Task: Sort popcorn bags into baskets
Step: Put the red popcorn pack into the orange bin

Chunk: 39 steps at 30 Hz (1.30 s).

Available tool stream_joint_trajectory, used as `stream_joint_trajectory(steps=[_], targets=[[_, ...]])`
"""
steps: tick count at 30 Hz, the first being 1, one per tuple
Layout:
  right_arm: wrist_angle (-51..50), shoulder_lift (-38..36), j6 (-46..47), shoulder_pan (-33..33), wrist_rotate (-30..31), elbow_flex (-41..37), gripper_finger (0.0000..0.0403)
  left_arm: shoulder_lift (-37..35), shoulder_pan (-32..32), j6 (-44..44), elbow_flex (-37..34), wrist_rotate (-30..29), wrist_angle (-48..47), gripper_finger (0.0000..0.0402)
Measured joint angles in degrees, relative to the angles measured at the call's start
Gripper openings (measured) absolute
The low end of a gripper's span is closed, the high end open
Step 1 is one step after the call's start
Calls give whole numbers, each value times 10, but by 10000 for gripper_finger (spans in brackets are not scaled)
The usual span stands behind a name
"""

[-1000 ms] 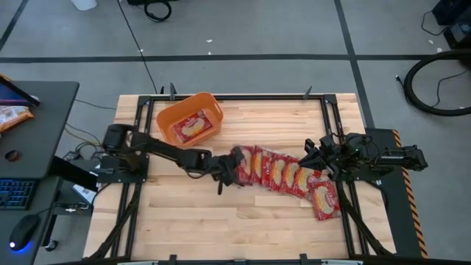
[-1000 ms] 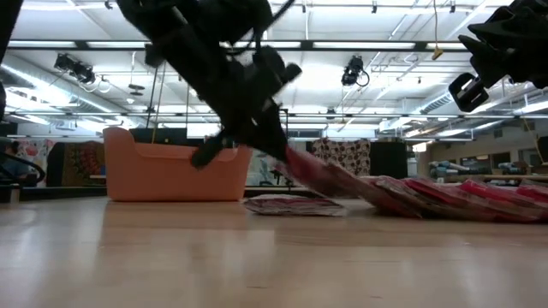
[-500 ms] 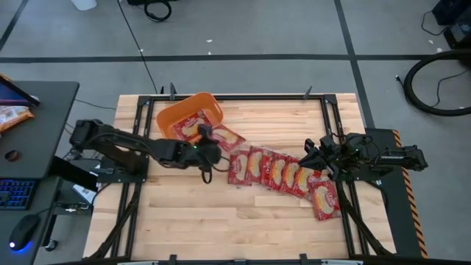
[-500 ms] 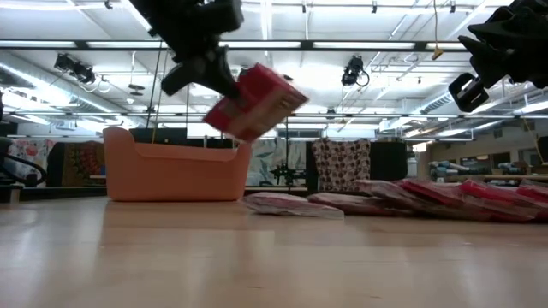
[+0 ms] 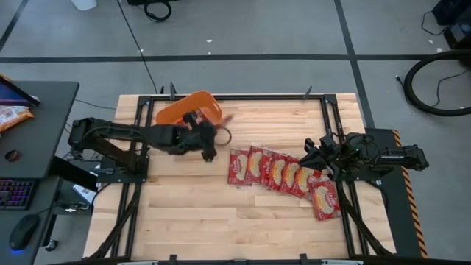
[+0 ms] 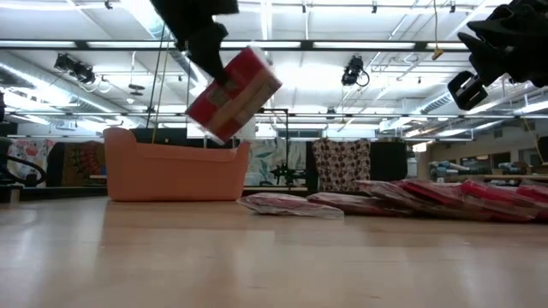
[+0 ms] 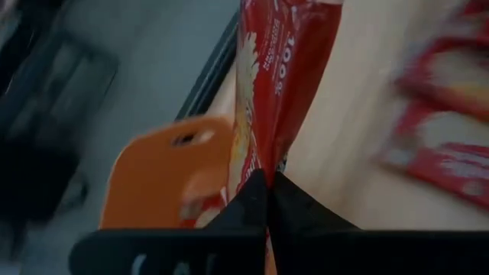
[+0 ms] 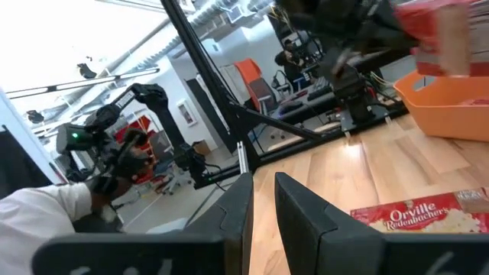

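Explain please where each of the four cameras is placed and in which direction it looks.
High view: above the table, looking straight down; both arms show, left gripper by the orange basket.
Low view: at table-top height, looking level across; the held popcorn bag hangs above the basket.
Left wrist view: on the left wrist, looking past its own fingers clamping that bag.
Right wrist view: on the parked right arm, looking across the table; right gripper open.
Shared: all four show the basket.
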Motion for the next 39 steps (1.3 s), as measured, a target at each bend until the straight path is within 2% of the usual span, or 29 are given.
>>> stream_joint_trajectory(steps=[5, 9, 13, 21, 25, 33, 36, 39], targets=[[8, 0, 0, 0, 0, 0, 61, 1, 56, -81, 3, -1, -92, 4], [10, 0, 0, 0, 0, 0, 61, 15, 116, -121, 3, 43, -135, 4], [13, 0, 0, 0, 0, 0, 61, 45, 164, -117, 3, 57, -147, 4], [16, 2, 0, 0, 0, 0, 61, 122, 224, -49, 3, 63, -150, 5], [16, 2, 0, 0, 0, 0, 61, 147, 228, -44, 3, 63, -148, 26], [16, 2, 0, 0, 0, 0, 61, 150, 196, -32, 30, 95, -144, 115], [16, 2, 0, 0, 0, 0, 61, 150, 177, -10, 49, 95, -142, 126], [16, 2, 0, 0, 0, 0, 61, 150, 156, 66, 59, 127, -133, 126]])
